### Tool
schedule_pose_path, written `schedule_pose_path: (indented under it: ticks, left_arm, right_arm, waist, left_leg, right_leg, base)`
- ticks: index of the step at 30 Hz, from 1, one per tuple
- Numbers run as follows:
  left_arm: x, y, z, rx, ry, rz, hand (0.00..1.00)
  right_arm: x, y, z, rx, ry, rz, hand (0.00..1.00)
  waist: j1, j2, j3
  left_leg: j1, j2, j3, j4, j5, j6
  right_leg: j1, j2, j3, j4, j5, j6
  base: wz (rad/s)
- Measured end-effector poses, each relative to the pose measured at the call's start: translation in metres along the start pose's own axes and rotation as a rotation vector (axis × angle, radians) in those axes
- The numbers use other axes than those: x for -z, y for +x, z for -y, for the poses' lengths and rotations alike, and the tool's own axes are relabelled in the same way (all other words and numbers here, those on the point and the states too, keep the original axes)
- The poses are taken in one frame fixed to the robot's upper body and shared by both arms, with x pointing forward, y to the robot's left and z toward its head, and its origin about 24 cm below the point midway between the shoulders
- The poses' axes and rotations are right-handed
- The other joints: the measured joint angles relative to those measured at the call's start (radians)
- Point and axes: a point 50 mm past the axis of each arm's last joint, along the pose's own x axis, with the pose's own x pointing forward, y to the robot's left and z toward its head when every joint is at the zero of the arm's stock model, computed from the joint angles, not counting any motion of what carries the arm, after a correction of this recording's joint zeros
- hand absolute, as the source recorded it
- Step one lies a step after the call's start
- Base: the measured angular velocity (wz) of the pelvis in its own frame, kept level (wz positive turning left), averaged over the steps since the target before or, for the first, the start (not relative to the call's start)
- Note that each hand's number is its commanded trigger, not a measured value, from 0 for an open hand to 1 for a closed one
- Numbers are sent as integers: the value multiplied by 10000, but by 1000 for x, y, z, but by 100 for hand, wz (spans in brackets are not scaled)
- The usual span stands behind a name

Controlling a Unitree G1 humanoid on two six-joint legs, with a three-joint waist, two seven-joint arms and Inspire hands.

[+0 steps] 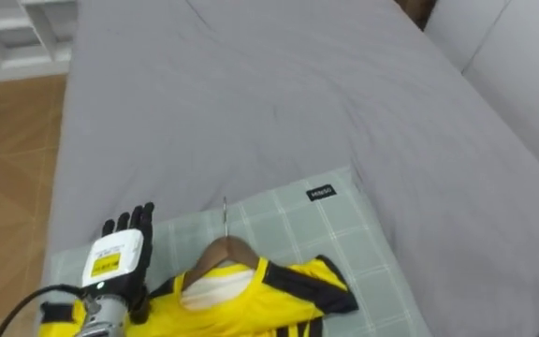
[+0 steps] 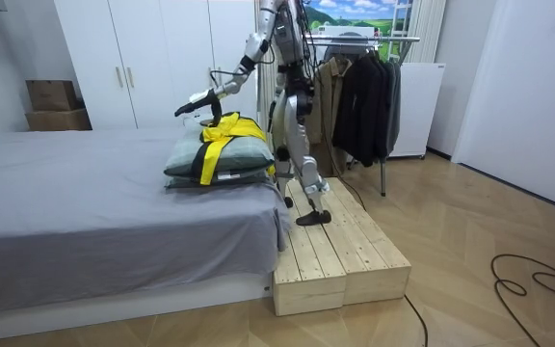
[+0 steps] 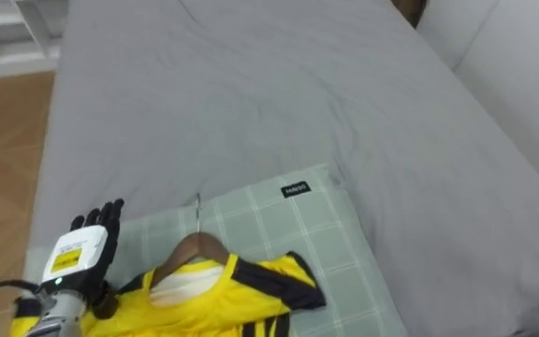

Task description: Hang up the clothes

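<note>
Yellow shirt (image 1: pixel 241 304) on wooden hanger (image 1: pixel 225 251), checked pillow (image 1: pixel 344 229); left hand (image 1: pixel 118 259) flat.

A grey bed (image 3: pixel 251 94) was seen from above, stretching away. At its near end a pale green checked pillow (image 3: pixel 288 229) was laid, with a small black label (image 3: pixel 295 189) near its far corner. A yellow shirt (image 3: pixel 223 298) with black trim was spread on the pillow. It was fitted on a wooden hanger (image 3: pixel 187 249) whose metal hook (image 3: pixel 197 211) pointed up the bed. The left robot hand (image 3: pixel 82 253), fingers straight, was held by the shirt's shoulder on the view's left. A wooden floor (image 3: pixel 3 159) was seen left of the bed.
</note>
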Motion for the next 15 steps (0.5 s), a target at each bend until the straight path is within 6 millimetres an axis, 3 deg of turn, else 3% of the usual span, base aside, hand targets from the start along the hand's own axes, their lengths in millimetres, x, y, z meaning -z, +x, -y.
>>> schedule_pose_path:
  ticks: [1,4,9,15]
  left_arm:
    - [-3,5,-7,-199,-20,125,0]
    - [-9,12,-15,-377,-62,341,0]
    - [-12,13,-11,533,-566,203,0]
    - [-15,7,7,3008,-1172,-155,0]
  right_arm:
    - [0,0,-1,-109,-200,16,0]
    - [-6,1,-2,-260,-292,144,0]
    - [-14,1,-5,-560,-418,315,0]
    - [-15,1,-7,-1067,-449,331,0]
  waist:
    - [-12,-18,-10]
    - [37,-37,-12]
    - [72,-20,-67]
    - [-95,-29,-79]
  left_leg:
    - [4,-20,261,-145,33,46]
    - [-48,-137,299,-215,16,134]
    - [79,-224,604,-174,61,209]
    - [134,-365,700,-177,128,305]
  right_leg:
    - [21,-10,10,-46,-132,64]
    - [-8,-47,47,-129,-285,41]
    - [174,-122,40,-109,-233,120]
    - [254,-315,28,-103,-100,212]
  base:
    - [33]
    - [20]
    - [8]
    - [3]
